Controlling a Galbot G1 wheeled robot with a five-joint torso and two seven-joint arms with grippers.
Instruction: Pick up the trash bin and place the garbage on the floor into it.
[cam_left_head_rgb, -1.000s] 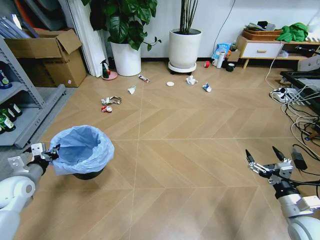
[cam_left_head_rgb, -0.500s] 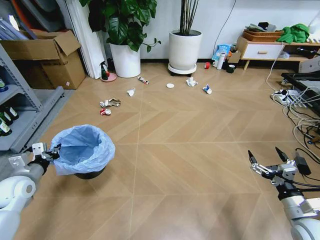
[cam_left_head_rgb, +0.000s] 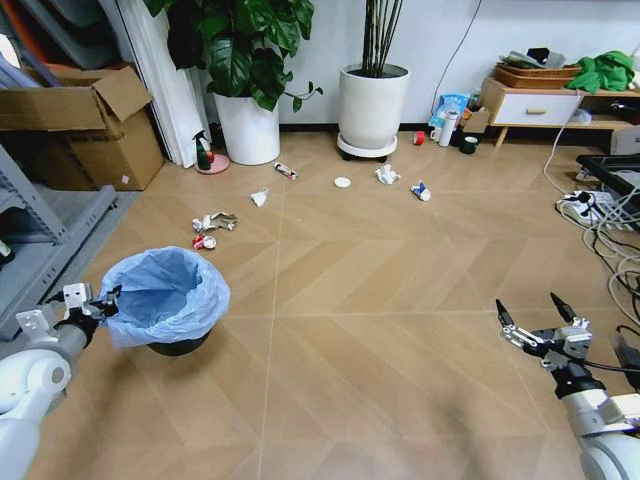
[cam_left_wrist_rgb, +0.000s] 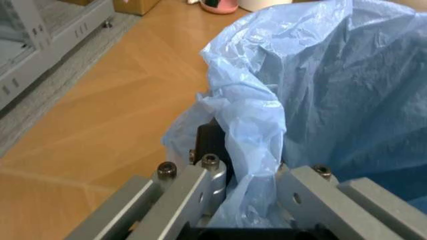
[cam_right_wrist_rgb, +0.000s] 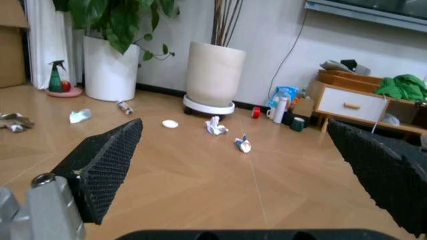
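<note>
The left gripper (cam_left_head_rgb: 100, 300) clamps the rim of the trash bin (cam_left_head_rgb: 165, 300), lower left of the head view, pinching its blue bag (cam_left_wrist_rgb: 267, 125). The right gripper (cam_left_head_rgb: 535, 322), lower right, hangs spread wide and empty. About seven pieces of garbage (cam_left_head_rgb: 212, 222) lie scattered on the floor (cam_left_head_rgb: 380, 290) near two white plant pots (cam_left_head_rgb: 372, 105) at upper centre.

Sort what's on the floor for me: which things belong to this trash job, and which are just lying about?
Job:
- small round black bin with puffy light-blue bag, its rim gripped by the left gripper
- crumpled white paper wad
- crushed red-white can
- white round lid
- blue-white packet
- right gripper, fingers open, empty

Lying about:
- dark green spray bottle
- big white plant pot
- brown cardboard box
</note>
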